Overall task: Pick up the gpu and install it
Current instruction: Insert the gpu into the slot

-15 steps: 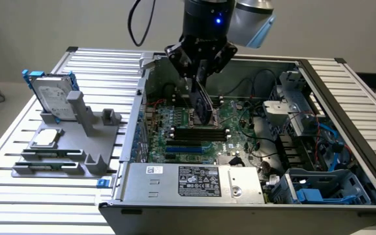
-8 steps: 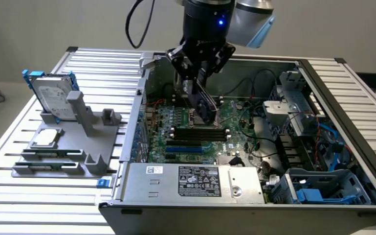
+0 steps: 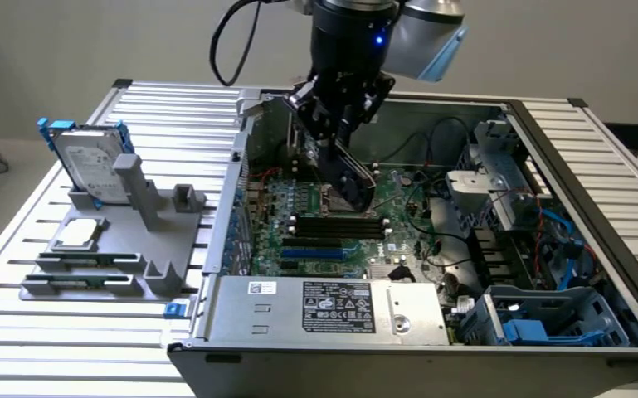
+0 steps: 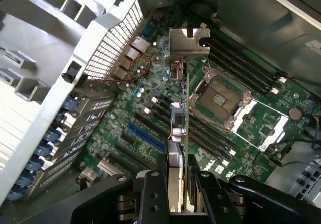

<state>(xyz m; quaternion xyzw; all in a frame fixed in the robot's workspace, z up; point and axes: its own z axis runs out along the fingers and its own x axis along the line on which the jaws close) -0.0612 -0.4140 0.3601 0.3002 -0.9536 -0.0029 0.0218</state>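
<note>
From my station, the biggest thing I see is the slatted metal table, and on it the open computer case lies on its side with its inside facing up. The arm reaches down from above into the far half of the case. The green motherboard covers the case floor, and a grey power supply with a black label sits along the near edge.

Outside the case, toward the exterior view's left, a grey holder stands on the table. A silver hard drive in a blue frame stands upright at its far end.

The gripper hangs inside the case over the board. Its jaws are clamped on the gpu, one finger on each face of the card. In the exterior view the card slants down from the fingers, and its lower end is close above the board, near the black memory sticks. I cannot tell whether it touches.

In the wrist view I see the gpu edge-on, running away from the gripper between the black fingers. Its silver bracket is at the far end. The card lies just beside the CPU socket, and a blue slot sits on its other side.
</note>
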